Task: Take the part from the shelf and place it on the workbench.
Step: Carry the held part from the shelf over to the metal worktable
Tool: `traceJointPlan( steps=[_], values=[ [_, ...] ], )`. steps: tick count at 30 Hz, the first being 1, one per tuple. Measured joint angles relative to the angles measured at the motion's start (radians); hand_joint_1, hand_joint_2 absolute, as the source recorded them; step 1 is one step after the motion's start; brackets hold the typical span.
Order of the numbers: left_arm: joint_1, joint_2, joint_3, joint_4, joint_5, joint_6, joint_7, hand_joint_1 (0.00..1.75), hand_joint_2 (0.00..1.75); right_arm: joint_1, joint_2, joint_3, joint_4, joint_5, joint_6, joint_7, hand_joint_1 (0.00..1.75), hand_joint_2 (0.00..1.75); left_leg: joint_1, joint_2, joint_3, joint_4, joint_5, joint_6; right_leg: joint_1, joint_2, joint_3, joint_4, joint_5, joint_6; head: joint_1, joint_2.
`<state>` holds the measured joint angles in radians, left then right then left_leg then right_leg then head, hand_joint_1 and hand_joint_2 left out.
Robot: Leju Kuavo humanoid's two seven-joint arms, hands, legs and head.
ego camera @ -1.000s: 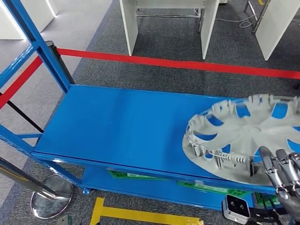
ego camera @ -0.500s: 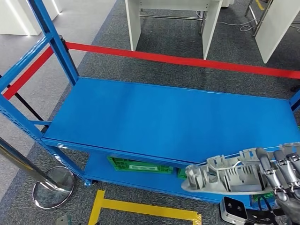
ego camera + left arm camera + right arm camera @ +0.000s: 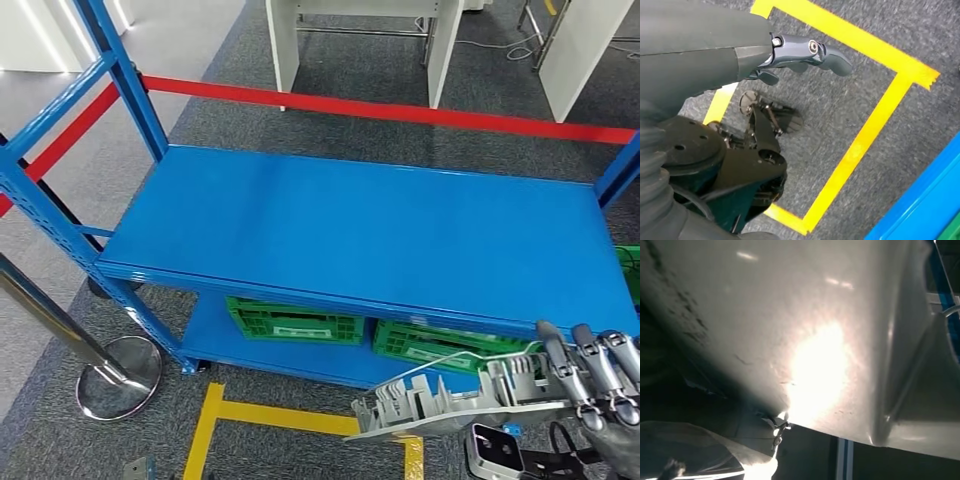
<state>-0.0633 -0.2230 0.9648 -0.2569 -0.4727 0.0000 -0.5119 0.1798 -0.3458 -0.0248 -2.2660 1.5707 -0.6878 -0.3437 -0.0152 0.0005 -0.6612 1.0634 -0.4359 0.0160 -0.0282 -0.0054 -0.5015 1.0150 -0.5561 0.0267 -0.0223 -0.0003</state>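
Blue shelf point(image 3: 362, 225), top deck bare, green crates point(image 3: 294, 322) on lower deck

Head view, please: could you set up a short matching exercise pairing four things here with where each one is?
Things:
1. grey part
2. green crates
3. yellow tape
4. red barrier belt

Places:
A. on the lower shelf
B. stretched behind the rack
C. on the carpet before the rack
D. held by the right hand, off the shelf

Pairs: 1-D, 2-A, 3-C, 4-B

My right hand point(image 3: 600, 385) grips the grey part point(image 3: 445, 400), held clear of the blue shelf point(image 3: 362, 225). I see green crates point(image 3: 294, 322) underneath.
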Motion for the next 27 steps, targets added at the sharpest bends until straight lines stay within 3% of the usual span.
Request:
traceJointPlan(
  steps=[3, 4, 5, 6, 8, 10, 12, 14, 15, 16, 18, 19, 20, 21, 23, 24, 25, 27],
  values=[
    [0.000, 0.000, 0.000, 0.000, -0.001, 0.000, 0.000, 0.00, 1.75, 0.001, 0.000, 0.001, 0.003, 0.000, 0.000, 0.006, 1.75, 1.75, 0.010, 0.000, -0.028, 0.155, -0.147, -0.019, 0.000, -0.003, -0.028, 0.001, 0.030, -0.015, -0.003, 0.000],
    [0.000, 0.000, 0.000, 0.000, -0.001, -0.001, 0.000, 0.00, 1.75, 0.002, -0.001, 0.002, 0.005, 0.001, 0.000, 0.012, 1.75, 1.75, 0.013, 0.000, -0.031, 0.209, -0.172, -0.022, 0.000, -0.004, -0.039, 0.002, 0.042, -0.015, -0.003, 0.000],
    [0.000, 0.000, 0.000, 0.000, -0.002, -0.001, 0.000, 0.00, 1.75, 0.005, 0.000, 0.003, 0.008, 0.001, 0.000, 0.020, 1.75, 1.75, 0.014, 0.000, -0.024, 0.238, -0.173, -0.023, 0.000, -0.004, -0.052, 0.004, 0.053, -0.013, -0.003, 0.000],
    [0.000, 0.001, 0.000, 0.000, -0.003, -0.002, 0.001, 0.00, 1.75, 0.009, 0.000, 0.004, 0.010, 0.001, 0.000, 0.032, 1.75, 1.75, 0.015, 0.000, -0.001, 0.233, -0.155, -0.023, 0.000, -0.005, -0.066, 0.006, 0.063, -0.012, -0.003, 0.000],
    [-0.001, 0.001, 0.000, 0.000, -0.006, -0.004, 0.003, 0.00, 1.75, 0.019, 0.000, 0.007, 0.015, 0.001, 0.000, 0.066, 1.75, 1.75, 0.015, -0.001, 0.088, 0.120, -0.106, -0.014, 0.000, -0.006, -0.089, 0.008, 0.080, -0.008, -0.003, 0.000],
    [-0.002, 0.001, 0.000, 0.000, -0.011, -0.006, 0.004, 0.00, 1.75, 0.029, -0.001, 0.012, 0.017, 0.000, 0.000, 0.107, 1.75, 1.75, 0.011, -0.003, 0.176, -0.020, -0.098, -0.003, 0.001, -0.006, -0.101, 0.008, 0.097, 0.001, -0.003, 0.000],
    [-0.003, 0.002, 0.000, 0.000, -0.015, -0.007, 0.004, 0.00, 1.75, 0.043, -0.005, 0.023, 0.017, 0.000, -0.001, 0.150, 1.75, 1.75, 0.005, -0.003, 0.199, -0.075, -0.105, 0.004, 0.000, -0.008, -0.108, 0.003, 0.116, 0.014, -0.002, 0.000],
    [-0.004, 0.002, 0.000, 0.001, -0.017, -0.009, 0.004, 0.00, 1.75, 0.058, -0.014, 0.039, 0.018, -0.001, -0.001, 0.188, 1.75, 1.75, 0.004, -0.001, 0.186, -0.086, -0.084, 0.013, -0.003, -0.007, -0.114, -0.001, 0.123, 0.027, -0.002, 0.000],
    [-0.004, 0.002, 0.000, 0.001, -0.019, -0.010, 0.004, 0.00, 1.75, 0.064, -0.019, 0.047, 0.018, -0.002, -0.001, 0.203, 1.75, 1.75, 0.005, 0.001, 0.177, -0.091, -0.072, 0.020, -0.003, -0.005, -0.122, 0.010, 0.102, 0.031, 0.000, 0.000],
    [-0.005, 0.002, 0.000, 0.001, -0.020, -0.011, 0.004, 0.00, 1.75, 0.069, -0.023, 0.053, 0.018, -0.007, -0.001, 0.212, 1.75, 1.75, 0.007, 0.003, 0.164, -0.096, -0.058, 0.026, -0.002, -0.003, -0.135, 0.040, 0.062, 0.033, 0.001, 0.000],
    [-0.006, 0.001, 0.000, 0.002, -0.023, -0.013, 0.004, 0.00, 1.75, 0.076, -0.028, 0.065, 0.018, -0.025, -0.001, 0.214, 1.75, 1.75, 0.004, 0.005, 0.133, -0.095, -0.034, 0.035, 0.000, 0.001, -0.166, 0.153, -0.043, 0.033, 0.004, 0.000],
    [-0.006, 0.001, 0.000, 0.002, -0.024, -0.014, 0.004, 0.00, 1.75, 0.079, -0.029, 0.070, 0.019, -0.037, -0.001, 0.209, 1.75, 1.75, 0.001, 0.006, 0.115, -0.093, -0.021, 0.036, 0.001, 0.001, -0.174, 0.215, -0.073, 0.034, 0.005, 0.000],
    [-0.006, 0.001, 0.001, 0.002, -0.024, -0.016, 0.004, 0.00, 1.75, 0.083, -0.029, 0.075, 0.020, -0.049, -0.001, 0.201, 1.75, 1.75, 0.000, 0.006, 0.097, -0.091, -0.009, 0.037, 0.001, 0.001, -0.173, 0.259, -0.076, 0.035, 0.006, 0.000],
    [-0.006, 0.000, 0.001, 0.002, -0.025, -0.017, 0.004, 0.00, 1.75, 0.085, -0.029, 0.078, 0.020, -0.061, -0.001, 0.191, 1.75, 1.75, -0.001, 0.006, 0.078, -0.086, 0.003, 0.036, 0.002, 0.001, -0.159, 0.275, -0.053, 0.035, 0.006, 0.000],
    [-0.006, 0.000, 0.001, 0.002, -0.026, -0.019, 0.004, 0.00, 1.75, 0.087, -0.028, 0.083, 0.021, -0.087, -0.001, 0.160, 1.75, 1.75, -0.001, 0.006, 0.041, -0.071, 0.023, 0.031, 0.002, 0.001, -0.084, 0.209, 0.009, 0.035, 0.006, 0.000],
    [-0.006, 0.000, 0.001, 0.002, -0.026, -0.020, 0.004, 0.00, 1.75, 0.087, -0.027, 0.084, 0.022, -0.101, -0.001, 0.142, 1.75, 1.75, -0.003, 0.005, 0.025, -0.061, 0.031, 0.028, 0.002, 0.001, -0.024, 0.135, 0.014, 0.035, 0.007, 0.000],
    [-0.006, 0.000, 0.001, 0.002, -0.027, -0.021, 0.004, 0.00, 1.75, 0.087, -0.025, 0.085, 0.022, -0.115, -0.001, 0.124, 1.75, 1.75, -0.004, 0.005, 0.014, -0.050, 0.038, 0.024, 0.003, 0.002, 0.029, 0.059, -0.001, 0.033, 0.006, 0.000],
    [-0.005, 0.000, 0.001, 0.002, -0.027, -0.023, 0.004, 0.00, 1.75, 0.091, -0.020, 0.084, 0.024, -0.137, -0.001, 0.097, 1.75, 1.75, -0.007, 0.003, 0.001, -0.038, 0.054, 0.016, 0.006, 0.003, 0.080, -0.030, -0.038, 0.024, 0.006, 0.000]
  ],
)
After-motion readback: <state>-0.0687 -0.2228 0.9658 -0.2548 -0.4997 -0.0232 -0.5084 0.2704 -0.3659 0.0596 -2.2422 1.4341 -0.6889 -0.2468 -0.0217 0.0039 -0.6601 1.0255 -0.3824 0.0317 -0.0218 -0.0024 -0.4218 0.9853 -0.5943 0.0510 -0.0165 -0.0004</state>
